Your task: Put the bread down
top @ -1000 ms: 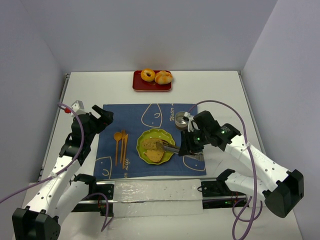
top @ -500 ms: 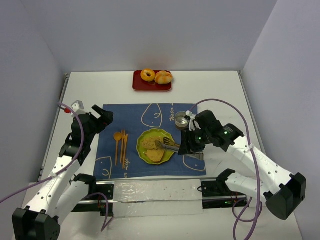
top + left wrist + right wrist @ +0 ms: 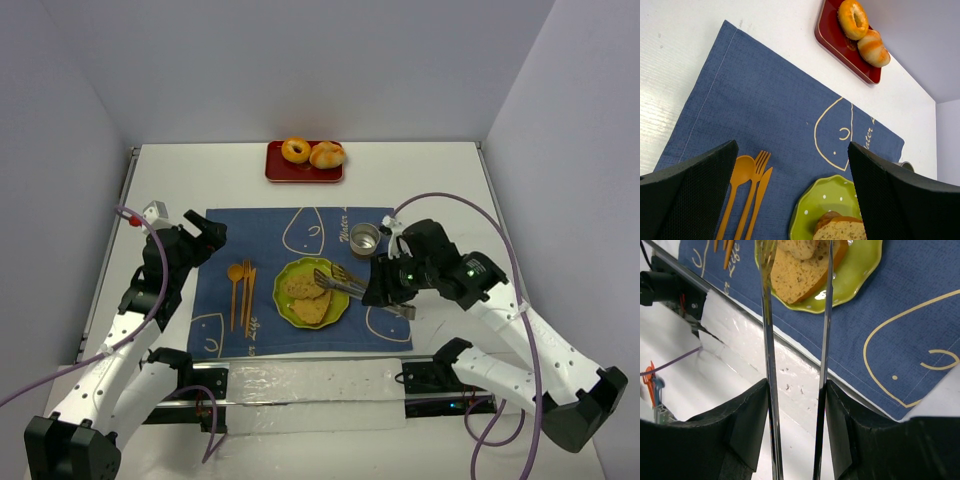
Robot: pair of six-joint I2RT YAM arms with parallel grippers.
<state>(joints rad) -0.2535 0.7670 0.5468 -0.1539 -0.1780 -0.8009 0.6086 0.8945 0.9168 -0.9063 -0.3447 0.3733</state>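
Two bread slices [image 3: 300,287] [image 3: 311,310] lie overlapping on the green plate [image 3: 283,272]. They also show in the right wrist view [image 3: 795,270] and at the bottom of the left wrist view [image 3: 842,231]. My right gripper [image 3: 385,285] is shut on metal tongs [image 3: 338,280]. The tongs' arms [image 3: 767,315] stand spread apart and empty over the plate's right side, just above the bread. My left gripper [image 3: 210,232] is open and empty above the left part of the blue mat [image 3: 260,235].
A red tray [image 3: 275,170] at the back holds a bagel [image 3: 295,150] and a bun [image 3: 327,155]. A metal cup [image 3: 364,238] stands right of the plate, close to my right arm. Orange cutlery [image 3: 241,290] lies left of the plate.
My right gripper has drawn back to the right and up with the tongs. The tongs' tips have come off the bread. The left arm has not moved.
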